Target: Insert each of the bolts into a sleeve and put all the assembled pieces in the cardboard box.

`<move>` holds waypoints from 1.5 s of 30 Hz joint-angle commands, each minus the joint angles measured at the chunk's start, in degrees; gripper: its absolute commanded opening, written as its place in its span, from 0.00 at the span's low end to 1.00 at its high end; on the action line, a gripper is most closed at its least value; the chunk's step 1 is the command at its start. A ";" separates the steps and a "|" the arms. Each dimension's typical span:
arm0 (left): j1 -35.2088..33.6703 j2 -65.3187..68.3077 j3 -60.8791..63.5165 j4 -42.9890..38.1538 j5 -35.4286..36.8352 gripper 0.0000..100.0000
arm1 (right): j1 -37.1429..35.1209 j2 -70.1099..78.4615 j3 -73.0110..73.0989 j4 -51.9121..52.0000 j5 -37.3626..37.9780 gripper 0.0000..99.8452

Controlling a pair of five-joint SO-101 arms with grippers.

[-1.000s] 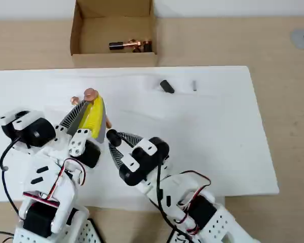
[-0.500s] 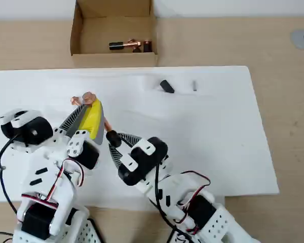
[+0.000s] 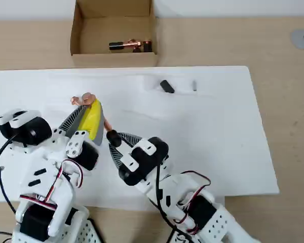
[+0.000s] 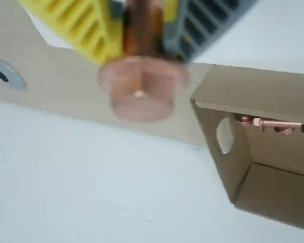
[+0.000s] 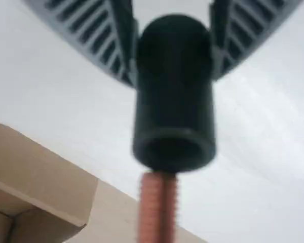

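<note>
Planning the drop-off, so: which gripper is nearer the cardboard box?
Left. The left gripper, shut on a copper bolt, hangs in front of the cardboard box; the right gripper, shut on a black sleeve, is farther back from it.
</note>
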 commanded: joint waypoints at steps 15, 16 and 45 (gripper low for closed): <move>4.84 -0.13 -8.88 5.80 -4.48 0.01 | -0.84 -6.37 -0.13 -0.26 0.44 0.01; 5.71 -0.13 -9.23 6.42 -4.57 0.01 | -0.84 -6.37 -0.13 -0.26 0.44 0.01; 6.86 -0.22 -3.69 7.03 -10.29 0.01 | 1.89 -6.73 -0.13 -0.26 0.44 0.01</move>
